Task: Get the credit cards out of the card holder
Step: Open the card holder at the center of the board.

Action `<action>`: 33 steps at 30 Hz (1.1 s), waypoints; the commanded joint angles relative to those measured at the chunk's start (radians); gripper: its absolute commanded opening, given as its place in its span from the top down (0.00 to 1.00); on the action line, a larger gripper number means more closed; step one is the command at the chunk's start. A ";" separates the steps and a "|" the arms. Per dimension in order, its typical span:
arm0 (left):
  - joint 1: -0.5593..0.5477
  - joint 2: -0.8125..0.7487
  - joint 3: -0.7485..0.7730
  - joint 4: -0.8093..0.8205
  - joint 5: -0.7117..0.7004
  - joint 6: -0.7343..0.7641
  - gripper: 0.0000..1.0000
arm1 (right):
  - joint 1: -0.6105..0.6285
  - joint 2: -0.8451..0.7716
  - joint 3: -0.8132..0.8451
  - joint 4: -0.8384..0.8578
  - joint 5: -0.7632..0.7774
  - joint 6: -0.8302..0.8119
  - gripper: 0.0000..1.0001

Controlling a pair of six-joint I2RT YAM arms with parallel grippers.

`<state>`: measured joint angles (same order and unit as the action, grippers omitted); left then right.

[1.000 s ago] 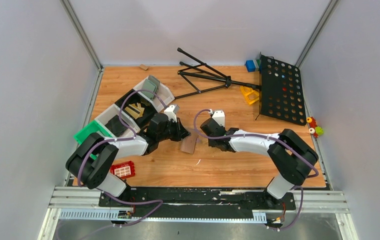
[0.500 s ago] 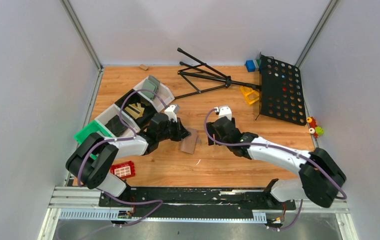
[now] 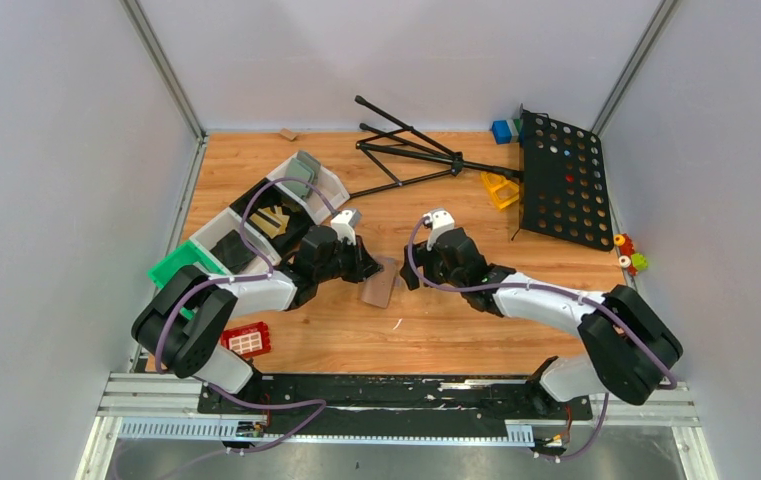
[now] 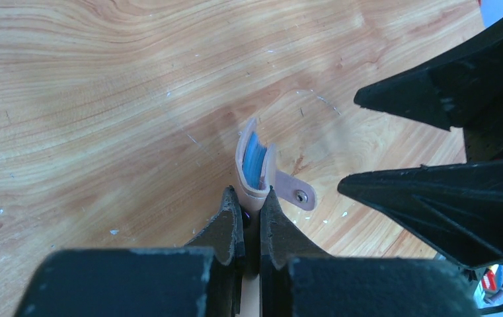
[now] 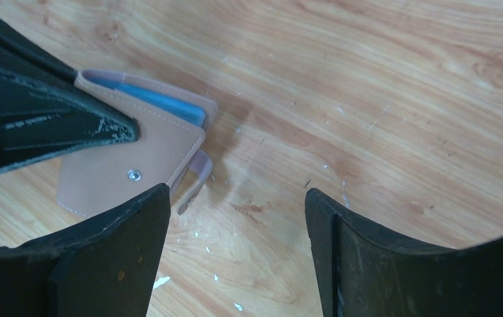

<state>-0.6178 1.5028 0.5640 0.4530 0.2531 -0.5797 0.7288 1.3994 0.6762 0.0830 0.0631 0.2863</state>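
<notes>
A light-brown wood-grain table (image 3: 436, 340) sat enclosed by plain pale-grey wall panels (image 3: 406, 50), with silver aluminium posts (image 3: 161, 65) rising at its far corners under even light.

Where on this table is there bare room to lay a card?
Bare wooden tabletop runs along the near edge, between the small red tray and the right arm. Another patch lies far left, behind the white plastic bins. Crowded: the salmon-tan card holder in the left gripper, open right gripper beside it.
</notes>
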 commanded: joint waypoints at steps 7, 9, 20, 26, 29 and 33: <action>-0.005 -0.008 0.009 -0.043 -0.035 0.026 0.93 | 0.002 0.017 -0.074 0.214 -0.131 0.023 0.33; -0.006 -0.003 0.007 -0.038 -0.032 0.022 0.93 | 0.001 0.046 -0.061 0.215 -0.167 0.023 0.34; -0.006 0.030 0.029 -0.052 -0.015 0.018 0.91 | 0.003 0.128 -0.022 0.191 -0.179 0.039 0.50; -0.006 0.050 0.042 -0.061 -0.005 0.020 0.91 | 0.003 0.157 -0.002 0.186 -0.212 0.035 0.52; -0.005 0.057 0.044 -0.060 0.000 0.018 0.91 | 0.003 0.197 0.032 0.159 -0.221 0.036 0.58; -0.006 0.058 0.050 -0.069 -0.005 0.019 0.90 | 0.004 0.220 0.057 0.132 -0.234 0.035 0.87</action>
<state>-0.6178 1.5356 0.5980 0.4282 0.2607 -0.5827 0.7288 1.6054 0.6849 0.2291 -0.1474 0.3161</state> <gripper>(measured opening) 0.095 0.237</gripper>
